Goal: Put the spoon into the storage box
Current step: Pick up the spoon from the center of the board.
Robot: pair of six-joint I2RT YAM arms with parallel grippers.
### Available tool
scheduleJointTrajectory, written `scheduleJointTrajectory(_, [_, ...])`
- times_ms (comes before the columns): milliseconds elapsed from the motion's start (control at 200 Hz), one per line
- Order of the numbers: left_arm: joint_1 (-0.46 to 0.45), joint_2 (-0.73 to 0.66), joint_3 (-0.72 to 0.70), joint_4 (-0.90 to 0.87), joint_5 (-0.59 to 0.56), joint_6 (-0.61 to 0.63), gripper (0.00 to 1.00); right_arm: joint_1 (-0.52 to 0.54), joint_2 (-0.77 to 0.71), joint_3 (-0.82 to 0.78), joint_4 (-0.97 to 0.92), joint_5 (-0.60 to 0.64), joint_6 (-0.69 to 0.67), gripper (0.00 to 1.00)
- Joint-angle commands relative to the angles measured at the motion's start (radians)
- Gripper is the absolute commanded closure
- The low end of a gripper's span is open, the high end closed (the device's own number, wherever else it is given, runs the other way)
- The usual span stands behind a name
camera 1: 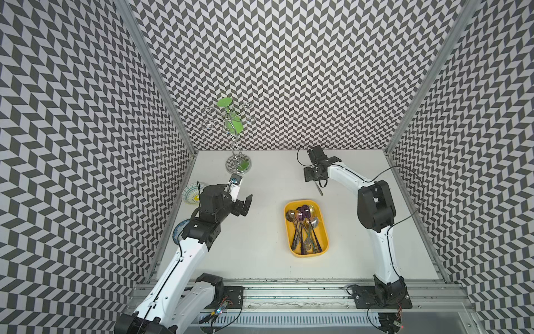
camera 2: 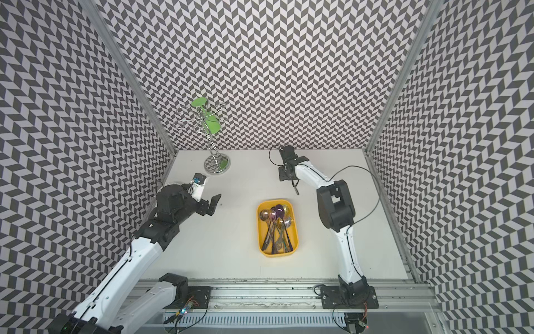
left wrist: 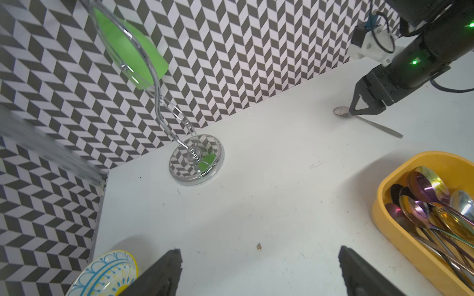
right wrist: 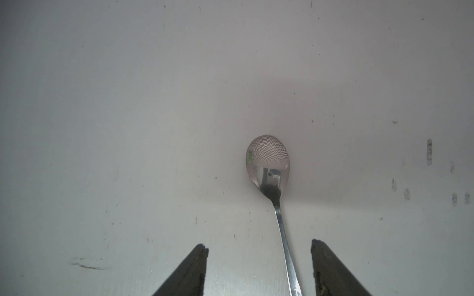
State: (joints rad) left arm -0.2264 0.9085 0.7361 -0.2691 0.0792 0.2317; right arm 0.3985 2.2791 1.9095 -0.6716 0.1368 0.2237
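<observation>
**Right gripper astride the spoon handle, back of bench**

The spoon (right wrist: 280, 225) lies flat on the white bench (camera 1: 260, 231), toward the back edge and right of centre. The right gripper (right wrist: 259, 246) sits low over it. Its fingers are apart on either side of the handle, which is nearer one finger; contact cannot be told.

The yellow storage box (camera 1: 309, 254) sits mid-bench on the near side of the spoon, apart from it. It holds a pile of coloured spoons (camera 1: 303, 225).

The left gripper (left wrist: 260, 252) is spread wide over bare bench on the left.

A chrome rack (camera 1: 237, 166) carrying a green glass (camera 1: 231, 121) stands near the back left corner. A patterned bowl (camera 1: 192, 193) sits at the left edge.
</observation>
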Motion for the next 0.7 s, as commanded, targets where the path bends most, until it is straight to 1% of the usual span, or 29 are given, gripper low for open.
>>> scheduleJointTrajectory(0, [0.006, -0.003, -0.004, 0.061, -0.051, -0.059, 0.0, -0.015, 0.052, 0.065, -0.028, 0.003, -0.016, 0.37])
scheduleJointTrajectory(85, [0.006, 0.001, -0.018, 0.077, -0.06, -0.081, 0.0, -0.02, 0.092, 0.106, -0.054, 0.007, -0.017, 0.39])
scheduleJointTrajectory(190, [0.007, 0.004, -0.026, 0.078, -0.102, -0.134, 0.0, -0.029, 0.131, 0.139, -0.057, -0.012, -0.021, 0.41])
scheduleJointTrajectory(255, [0.006, 0.001, -0.047, 0.098, -0.104, -0.136, 0.01, -0.032, 0.158, 0.165, -0.071, -0.022, -0.021, 0.44])
scheduleJointTrajectory(391, [0.007, 0.006, -0.056, 0.106, -0.113, -0.146, 0.01, -0.032, 0.192, 0.174, -0.08, -0.013, -0.026, 0.45])
scheduleJointTrajectory(506, [0.009, 0.001, -0.078, 0.131, -0.133, -0.155, 0.0, -0.032, 0.205, 0.167, -0.091, 0.0, -0.03, 0.54])
scheduleJointTrajectory(581, [0.012, 0.004, -0.067, 0.122, -0.133, -0.161, 0.0, -0.032, 0.196, 0.135, -0.071, 0.007, -0.035, 0.57])
scheduleJointTrajectory(696, [0.016, -0.001, -0.069, 0.127, -0.128, -0.169, 0.0, -0.032, 0.202, 0.126, -0.072, 0.011, -0.038, 0.71])
